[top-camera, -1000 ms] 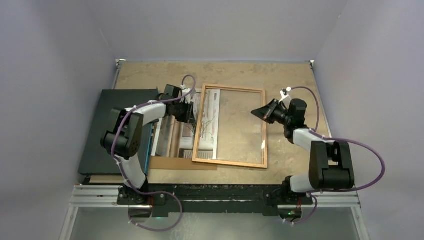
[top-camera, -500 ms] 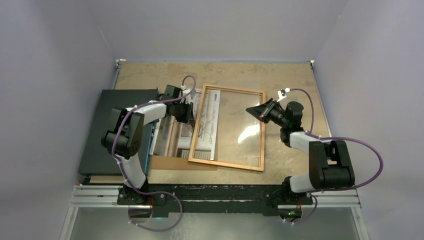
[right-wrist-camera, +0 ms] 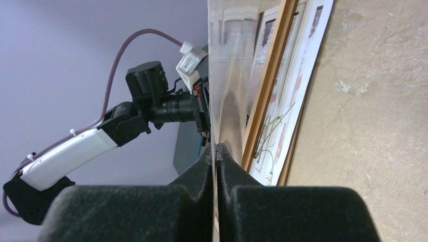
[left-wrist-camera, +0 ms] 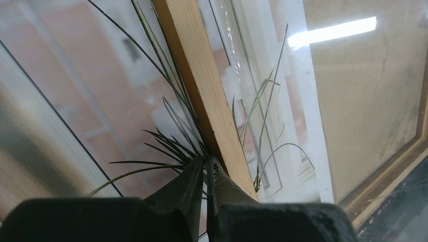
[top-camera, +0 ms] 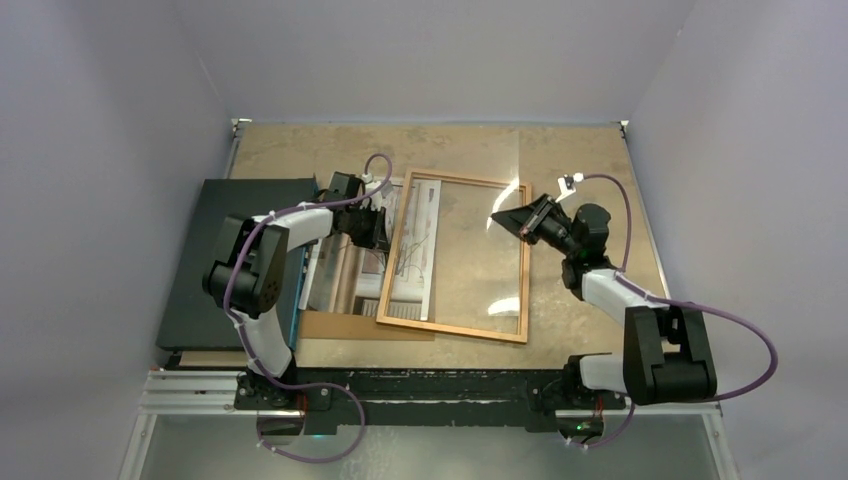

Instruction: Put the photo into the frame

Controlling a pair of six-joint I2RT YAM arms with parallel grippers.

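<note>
The clear pane [right-wrist-camera: 227, 75] is pinched up off the frame [left-wrist-camera: 202, 65] by the right end effector [right-wrist-camera: 216, 151], while the photo [left-wrist-camera: 101, 101], half under the frame's left rail, is met by the left end effector [left-wrist-camera: 206, 169], whose hold cannot be told, and is judged due to be slid inward

Photo [top-camera: 338, 270] partly beneath frame [top-camera: 450, 329]

Wooden frame [top-camera: 450, 328] overlapping photo [top-camera: 340, 275], brown board [top-camera: 350, 326] beneath, dark box [top-camera: 200, 270] at left
</note>
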